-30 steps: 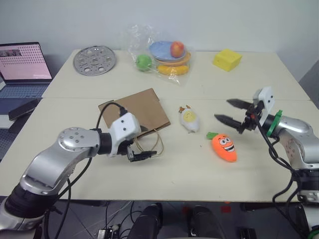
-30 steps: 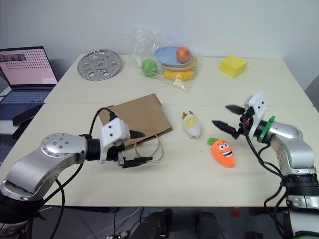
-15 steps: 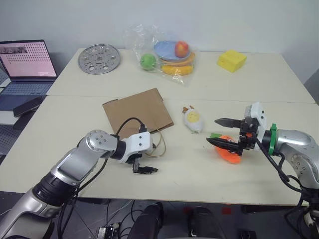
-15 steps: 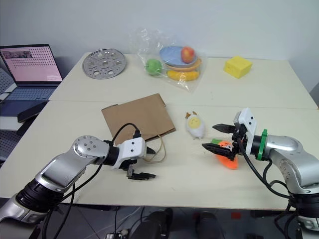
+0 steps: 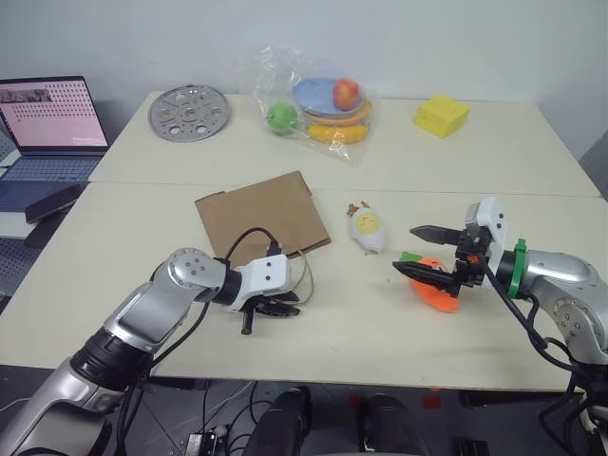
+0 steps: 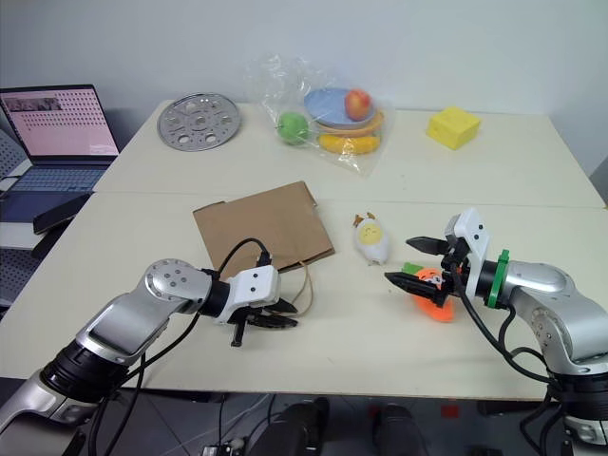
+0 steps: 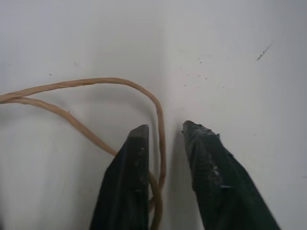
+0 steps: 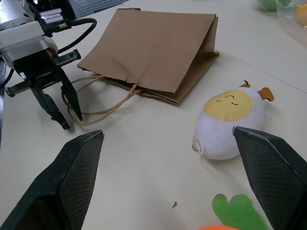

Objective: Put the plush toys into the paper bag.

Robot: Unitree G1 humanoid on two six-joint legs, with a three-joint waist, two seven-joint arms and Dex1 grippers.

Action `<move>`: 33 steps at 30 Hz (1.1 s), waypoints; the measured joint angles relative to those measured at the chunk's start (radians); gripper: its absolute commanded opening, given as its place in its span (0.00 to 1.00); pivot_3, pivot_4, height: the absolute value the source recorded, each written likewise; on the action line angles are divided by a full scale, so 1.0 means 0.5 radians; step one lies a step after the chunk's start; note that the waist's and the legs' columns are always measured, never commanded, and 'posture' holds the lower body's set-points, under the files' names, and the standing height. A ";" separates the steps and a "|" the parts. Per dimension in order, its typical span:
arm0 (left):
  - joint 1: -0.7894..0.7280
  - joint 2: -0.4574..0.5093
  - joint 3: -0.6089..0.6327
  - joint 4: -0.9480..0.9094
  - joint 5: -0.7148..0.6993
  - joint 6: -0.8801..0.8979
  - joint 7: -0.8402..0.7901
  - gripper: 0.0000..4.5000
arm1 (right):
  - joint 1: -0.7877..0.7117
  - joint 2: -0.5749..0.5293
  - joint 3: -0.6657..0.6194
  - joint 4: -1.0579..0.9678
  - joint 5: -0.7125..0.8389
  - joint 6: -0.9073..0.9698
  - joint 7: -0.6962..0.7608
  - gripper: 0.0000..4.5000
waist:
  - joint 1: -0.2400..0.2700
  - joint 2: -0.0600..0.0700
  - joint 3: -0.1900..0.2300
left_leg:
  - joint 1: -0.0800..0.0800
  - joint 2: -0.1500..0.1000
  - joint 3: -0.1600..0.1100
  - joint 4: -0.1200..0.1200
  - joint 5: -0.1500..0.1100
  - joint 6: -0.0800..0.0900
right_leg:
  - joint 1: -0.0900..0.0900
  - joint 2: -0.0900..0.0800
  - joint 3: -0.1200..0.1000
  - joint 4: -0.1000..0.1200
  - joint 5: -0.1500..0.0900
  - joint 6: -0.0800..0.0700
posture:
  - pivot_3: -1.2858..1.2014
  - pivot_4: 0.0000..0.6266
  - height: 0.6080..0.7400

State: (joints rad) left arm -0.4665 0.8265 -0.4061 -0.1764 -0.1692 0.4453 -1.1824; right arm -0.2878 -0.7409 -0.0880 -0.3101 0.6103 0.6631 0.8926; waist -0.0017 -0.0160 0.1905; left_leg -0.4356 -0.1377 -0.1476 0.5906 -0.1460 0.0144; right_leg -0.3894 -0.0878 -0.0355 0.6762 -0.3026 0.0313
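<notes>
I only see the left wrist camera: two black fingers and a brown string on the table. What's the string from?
Observer: It's a handle of the brown paper bag, which lies flat on the table.
Operator: Where are the toys?
Observer: The orange carrot toy lies to the bag's right, at the open right gripper.
Operator: And the other one?
Observer: The white-and-yellow plush toy lies between the bag and the carrot, with nothing touching it.
</notes>
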 measured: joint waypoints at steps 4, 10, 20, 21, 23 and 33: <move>-0.017 -0.031 0.019 0.033 -0.003 -0.004 -0.013 0.01 | 0.000 0.001 0.000 0.000 -0.001 -0.002 -0.002 1.00 | 0.000 0.000 0.000 | 0.000 0.000 0.000 0.000 0.000 0.000 | 0.000 0.000 0.000 0.000 0.000 0.000 | 0.52 0.24 1.00; -0.120 -0.045 0.359 0.033 -0.298 0.264 -0.024 0.01 | -0.002 0.004 0.003 -0.001 -0.003 -0.002 -0.010 1.00 | -0.002 0.000 0.000 | 0.000 0.000 -0.002 0.002 0.000 0.000 | 0.000 0.001 -0.001 0.004 -0.003 0.006 | 0.52 0.24 1.00; -0.381 0.127 0.802 0.116 -0.769 0.700 -0.154 0.01 | -0.137 0.153 0.248 0.011 -0.121 -0.084 0.002 1.00 | -0.011 0.000 0.000 | 0.002 0.000 -0.002 0.004 0.001 -0.001 | 0.000 0.001 -0.001 0.006 -0.006 0.010 | 0.52 0.24 1.00; -0.414 0.137 0.807 0.153 -0.769 0.703 -0.156 0.01 | -0.168 0.203 0.295 0.014 -0.144 -0.093 -0.001 1.00 | -0.012 0.000 0.000 | 0.002 0.000 -0.002 0.004 0.001 -0.001 | 0.000 0.001 -0.001 0.006 -0.006 0.010 | 0.52 0.24 1.00; -0.450 0.141 0.825 0.190 -0.786 0.706 -0.169 0.00 | -0.207 0.274 0.353 0.023 -0.169 -0.095 -0.013 0.92 | -0.011 0.000 0.000 | 0.002 0.000 -0.002 0.004 0.001 -0.001 | 0.000 0.001 0.000 0.006 -0.006 0.010 | 0.52 0.24 1.00; -0.552 0.081 0.828 0.266 -0.813 0.698 -0.163 0.00 | -0.496 0.893 0.763 0.239 -0.435 -0.254 -0.215 0.13 | -0.038 -0.002 -0.001 | 0.002 0.000 -0.004 0.003 0.003 -0.004 | -0.001 0.003 0.000 0.008 0.000 0.000 | 0.52 0.24 1.00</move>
State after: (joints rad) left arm -0.7427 0.8670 0.0077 -0.0434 -0.5758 0.7945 -1.2638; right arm -0.5358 -0.2946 0.2936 -0.1904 0.3926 0.5363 0.7851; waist -0.0204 -0.0169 0.1901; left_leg -0.4343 -0.1378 -0.1498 0.5923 -0.1447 0.0125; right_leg -0.3898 -0.0863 -0.0355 0.6804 -0.3025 0.0314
